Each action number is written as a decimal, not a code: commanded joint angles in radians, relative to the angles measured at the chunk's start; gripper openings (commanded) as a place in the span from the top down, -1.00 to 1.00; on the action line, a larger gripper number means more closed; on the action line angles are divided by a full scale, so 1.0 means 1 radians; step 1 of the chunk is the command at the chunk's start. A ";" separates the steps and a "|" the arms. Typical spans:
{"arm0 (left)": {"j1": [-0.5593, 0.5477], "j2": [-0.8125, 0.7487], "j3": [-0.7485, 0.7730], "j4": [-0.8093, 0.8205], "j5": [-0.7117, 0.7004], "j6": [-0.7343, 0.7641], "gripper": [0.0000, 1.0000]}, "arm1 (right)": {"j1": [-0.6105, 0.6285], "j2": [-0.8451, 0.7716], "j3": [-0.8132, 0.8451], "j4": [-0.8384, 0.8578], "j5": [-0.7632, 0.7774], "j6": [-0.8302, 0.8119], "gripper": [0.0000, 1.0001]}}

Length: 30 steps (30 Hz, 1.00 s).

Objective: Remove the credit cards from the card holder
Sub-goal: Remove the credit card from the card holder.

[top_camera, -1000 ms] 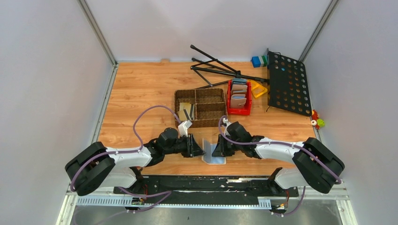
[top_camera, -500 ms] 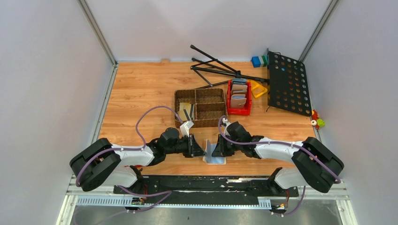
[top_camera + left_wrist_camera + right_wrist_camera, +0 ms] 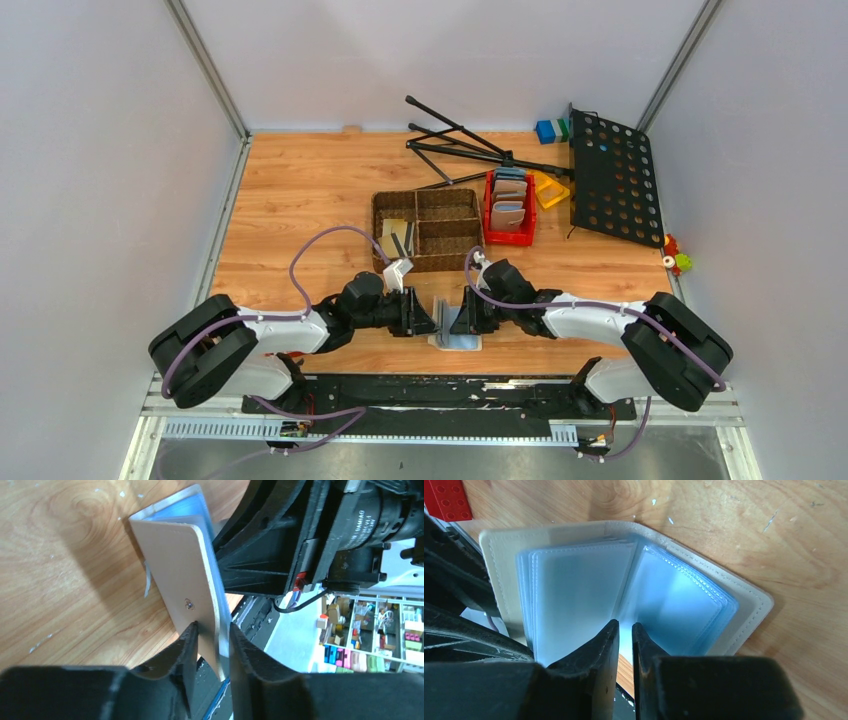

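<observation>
Card holder [image 3: 458, 330] stands open on the worktop [image 3: 300, 190], just on the arms' side of the brown basket [image 3: 427, 228]. In the last second its cover has risen and the right gripper [image 3: 625, 635] has stayed still: extraction judged imminent. Left gripper [image 3: 212, 645] jaws clamp the beige cover. Right jaws sit nearly closed at the pocket fold, hold undeterminable. Pockets blurred; no credit cards discernible

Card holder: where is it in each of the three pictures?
Top external: card holder low centre, near edge of the wooden table.
Left wrist: card holder centre, beige cover standing upright.
Right wrist: card holder centre, open, blue pockets showing.
Shared landmark: the wooden table under it.
</observation>
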 commanded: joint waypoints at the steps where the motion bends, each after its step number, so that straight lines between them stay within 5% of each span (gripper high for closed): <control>1: 0.004 -0.005 0.024 -0.036 -0.014 0.026 0.21 | 0.005 0.001 0.023 0.014 0.002 -0.017 0.66; 9: 0.004 0.013 0.020 -0.008 -0.005 0.019 0.03 | 0.005 0.004 0.023 0.019 -0.003 -0.015 0.66; 22: 0.004 0.027 0.006 0.067 0.004 0.004 0.01 | 0.005 -0.004 0.023 0.020 -0.011 -0.020 0.62; 30: 0.004 -0.005 0.005 0.039 -0.005 0.013 0.64 | 0.005 0.001 0.024 0.026 -0.016 -0.019 0.63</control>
